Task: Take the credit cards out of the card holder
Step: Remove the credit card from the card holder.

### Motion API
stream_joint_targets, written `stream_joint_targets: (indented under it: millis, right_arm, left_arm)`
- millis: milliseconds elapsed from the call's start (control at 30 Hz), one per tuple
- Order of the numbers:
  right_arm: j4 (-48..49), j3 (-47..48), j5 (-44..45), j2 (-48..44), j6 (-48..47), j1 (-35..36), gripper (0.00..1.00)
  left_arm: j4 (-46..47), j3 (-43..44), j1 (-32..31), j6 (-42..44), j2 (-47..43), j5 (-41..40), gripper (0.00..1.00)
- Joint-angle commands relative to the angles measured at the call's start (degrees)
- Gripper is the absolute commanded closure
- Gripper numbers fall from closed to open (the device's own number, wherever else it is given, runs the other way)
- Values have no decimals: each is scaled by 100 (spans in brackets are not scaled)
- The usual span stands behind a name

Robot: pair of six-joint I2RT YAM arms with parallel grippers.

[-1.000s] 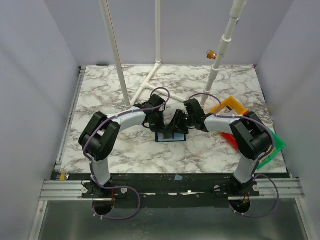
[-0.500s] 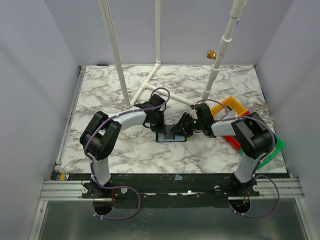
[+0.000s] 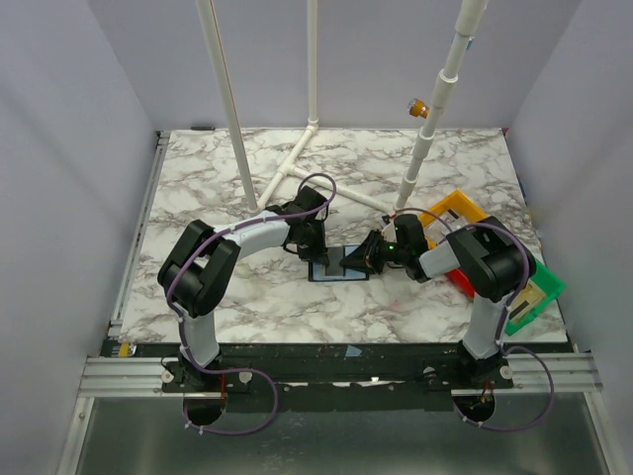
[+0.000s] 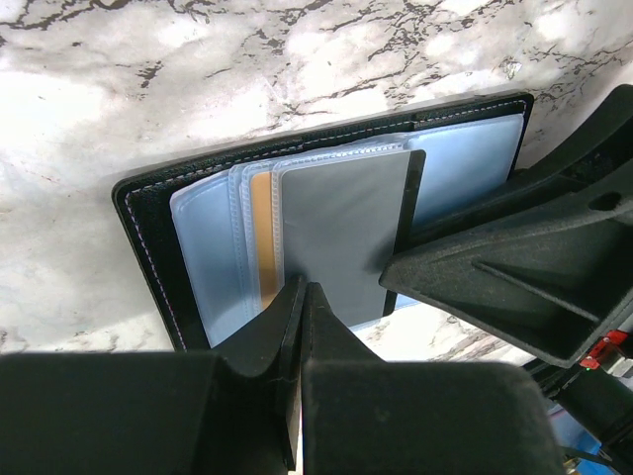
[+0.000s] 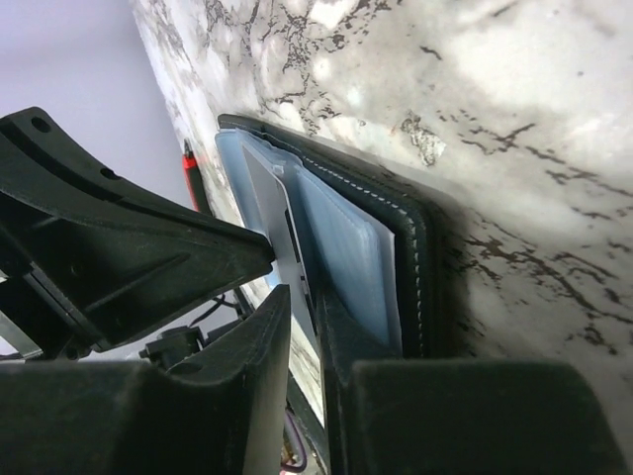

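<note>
The black card holder (image 3: 336, 273) lies open on the marble in the middle, its stitched border (image 4: 148, 247) framing pale blue sleeves. A tan credit card (image 4: 260, 228) shows as a strip among the sleeves, and a grey credit card (image 4: 341, 218) lies over them. My left gripper (image 3: 318, 253) is shut, its joined tips (image 4: 302, 292) resting on the cards by the tan strip with nothing between them. My right gripper (image 3: 358, 260) comes in low from the right. Its jaws (image 5: 302, 297) stand a narrow gap apart astride the grey card's edge (image 5: 272, 208), over the middle of the holder.
Yellow (image 3: 455, 210), red (image 3: 460, 281) and green (image 3: 539, 292) bins sit under the right arm near the table's right edge. White pipes (image 3: 297, 163) lie on the marble behind the holder, and white poles (image 3: 435, 109) rise at the back.
The right arm has tilted its gripper flatter over the holder, with its jaws narrowing round the grey card. The left arm has not moved.
</note>
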Motion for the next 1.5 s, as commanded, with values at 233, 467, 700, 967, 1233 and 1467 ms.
stream_joint_targets:
  millis: [233, 467, 700, 967, 1233, 1467]
  right_arm:
    - [1060, -299, -257, 322, 421, -56, 92]
    - [1158, -388, -219, 331, 396, -72, 93]
    - [1270, -449, -213, 357, 433, -81, 85]
    - [1446, -552, -219, 378, 510, -124, 85]
    - [1562, -615, -212, 388, 571, -154, 88]
    - [1625, -664, -221, 363, 594, -186, 93]
  left_arm:
    - [-163, -36, -52, 10, 155, -7, 100]
    - [-159, -109, -35, 4, 101, -23, 100]
    - [-138, -142, -35, 0, 93, -20, 100]
    - [-135, -149, -27, -5, 88, -29, 100]
    - [-131, -189, -26, -2, 75, -36, 100]
    - [-127, -202, -27, -17, 66, -42, 100]
